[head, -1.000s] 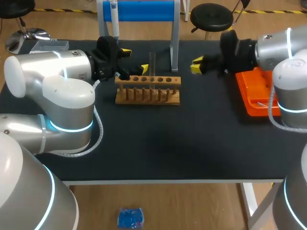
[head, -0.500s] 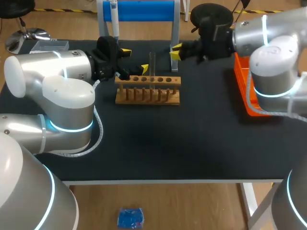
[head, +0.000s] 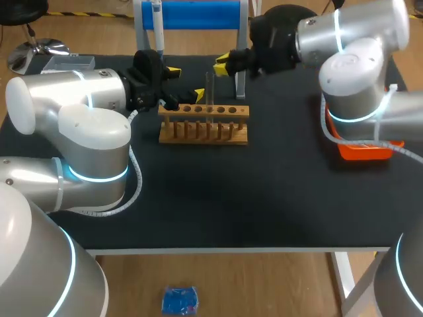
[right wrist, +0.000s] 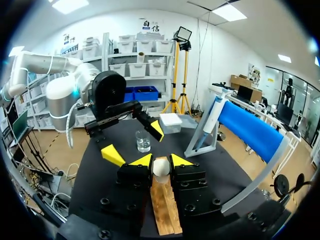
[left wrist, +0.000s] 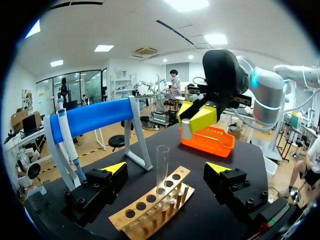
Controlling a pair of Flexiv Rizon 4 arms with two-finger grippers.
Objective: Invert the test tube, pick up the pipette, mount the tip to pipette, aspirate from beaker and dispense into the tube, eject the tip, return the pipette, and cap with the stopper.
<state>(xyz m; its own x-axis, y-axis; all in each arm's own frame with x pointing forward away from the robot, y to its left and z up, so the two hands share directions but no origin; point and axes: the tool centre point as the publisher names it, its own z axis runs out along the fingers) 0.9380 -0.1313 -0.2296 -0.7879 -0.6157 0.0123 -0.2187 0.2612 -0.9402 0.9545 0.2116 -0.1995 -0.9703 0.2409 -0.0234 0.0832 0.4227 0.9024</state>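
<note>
Although small and light, the stopper is judged rubbery, so it may twist if pinched unevenly. It is best taken by its upper end, with the lower end left free for the tube's mouth. It is gripped between the tips of the right gripper, above the far edge of the rack and near the top of the tube. The tube stands upright in a middle hole of the rack. It is thin glass and judged fragile, so any seating pressure should be kept straight and slight. The left gripper is spread wide by the rack's left end, with nothing held. The pipette hangs behind the rack. A tray lies well right of the rack.
</note>
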